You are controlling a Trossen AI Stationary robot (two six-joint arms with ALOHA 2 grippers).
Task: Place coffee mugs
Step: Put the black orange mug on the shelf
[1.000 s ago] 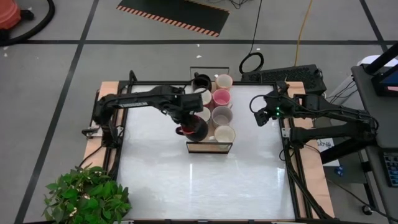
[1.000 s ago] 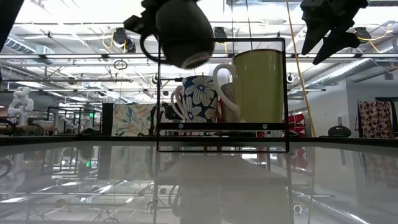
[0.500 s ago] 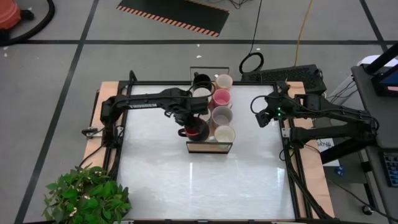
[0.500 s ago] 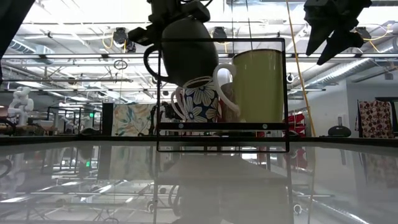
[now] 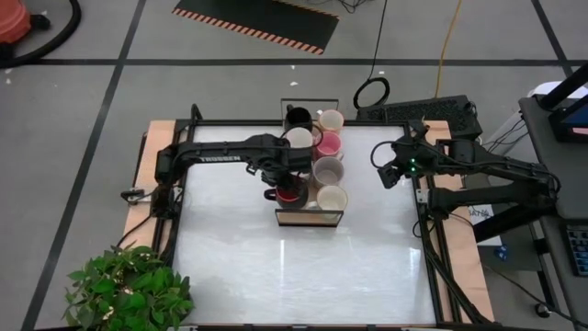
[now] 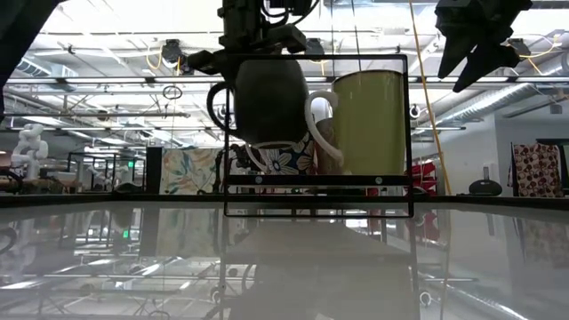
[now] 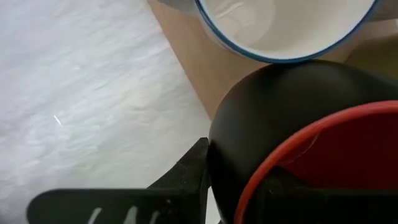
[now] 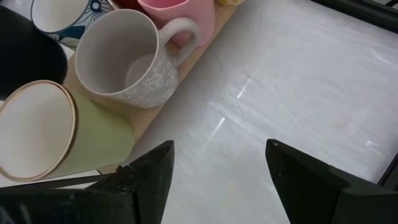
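Observation:
A long light-wood tray (image 5: 296, 218) with a black wire frame (image 6: 409, 133) stands mid-table and carries several coffee mugs, among them a pink one (image 5: 328, 143), a grey one (image 8: 121, 59) and a pale green-yellow one (image 5: 332, 198). My left gripper (image 5: 288, 182) points down over the tray's near left place and is shut on a black mug with a red inside (image 6: 268, 98). That mug hangs upright inside the frame, beside a blue-rimmed white mug (image 7: 286, 25). My right gripper (image 5: 380, 168) hovers open, to the right of the tray. My left gripper holds the black mug by its rim (image 7: 273, 165), coming from above with its fingers pointing down. One finger (image 7: 186, 180) lies on the outside of the wall; the other is inside the mug. The mug hangs upright, handle (image 6: 218, 102) toward the table's left, a little above the tray's wood.
A leafy green plant (image 5: 129, 294) stands off the table's near left corner. The white tabletop (image 5: 303, 267) lies bare in front of the tray, and also between the tray and my right gripper. Cables and a keyboard (image 5: 432, 108) lie beyond the far right edge.
My left gripper has gone down and a little toward the tray. The black mug, tilted and above the wire frame a second ago, now hangs upright inside the frame over the tray's near left place.

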